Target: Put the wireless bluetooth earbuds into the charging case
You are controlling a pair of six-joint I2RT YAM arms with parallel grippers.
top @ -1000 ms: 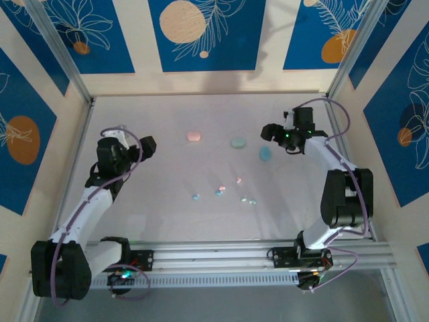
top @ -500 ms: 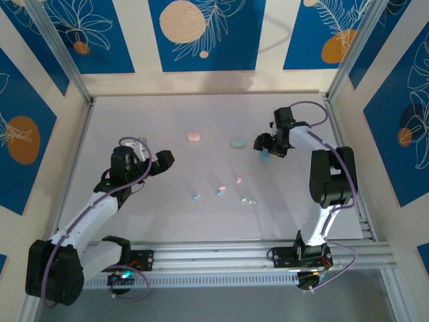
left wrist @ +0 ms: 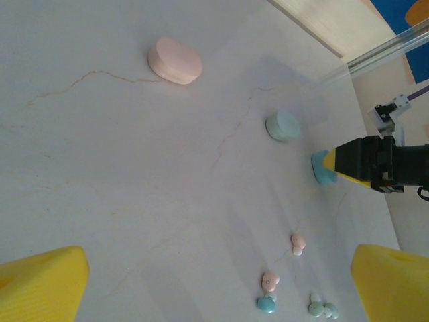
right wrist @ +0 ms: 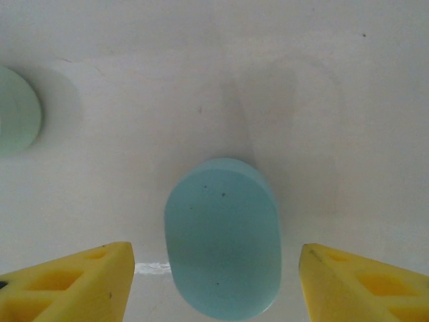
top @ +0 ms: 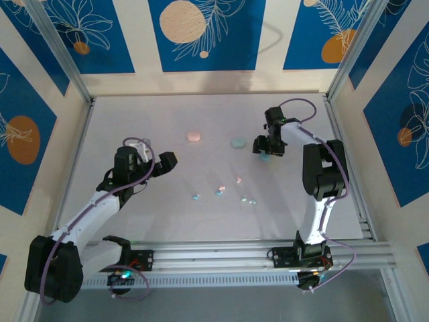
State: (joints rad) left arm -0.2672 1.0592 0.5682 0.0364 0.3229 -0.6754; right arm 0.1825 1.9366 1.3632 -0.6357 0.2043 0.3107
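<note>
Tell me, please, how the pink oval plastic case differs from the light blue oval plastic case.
The pink oval plastic case lies with nothing around it; the light blue oval plastic case sits between the right gripper's open fingers. Colours differ: pink case, blue case. Both are smooth ovals.

pink case (left wrist: 175, 60); mint case (left wrist: 282, 125); blue case (right wrist: 222, 236); yellow right tool pads (right wrist: 74, 285); white table (top: 154, 114); blue leaf-patterned walls (top: 228, 50)

The top camera looks down on the whole bench (top: 134, 114) from above and behind the arms. The left wrist camera peers far ahead of the left claw (left wrist: 214, 285); the right one hangs close over the blue case (right wrist: 222, 235) — shared by all three views.
</note>
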